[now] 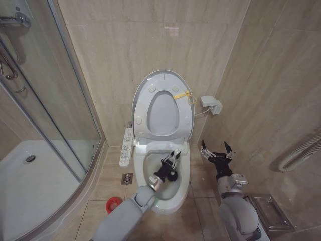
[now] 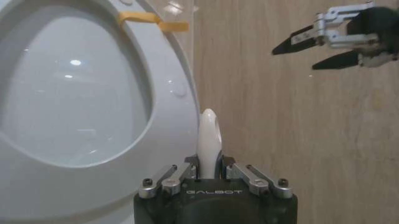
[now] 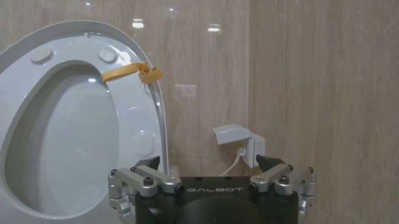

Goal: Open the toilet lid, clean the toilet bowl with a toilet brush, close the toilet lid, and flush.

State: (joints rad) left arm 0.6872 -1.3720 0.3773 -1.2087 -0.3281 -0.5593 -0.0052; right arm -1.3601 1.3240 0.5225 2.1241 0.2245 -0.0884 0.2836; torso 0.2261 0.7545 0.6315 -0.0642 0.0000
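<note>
You had the toilet lid (image 1: 163, 108) upright against the wall behind the toilet bowl (image 1: 168, 193). The left end effector (image 1: 173, 156) sat over the bowl; the right end effector (image 1: 217, 149) hung beside it, to its right.

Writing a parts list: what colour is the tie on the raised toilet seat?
Yellow tie, clearest in the right wrist view.

Even, soft indoor light; small ceiling-lamp glints dot the wall tiles (image 3: 215, 28) above the raised toilet lid (image 1: 163, 108), which is glossy. Shadows faint, focus mostly sharp.
</note>
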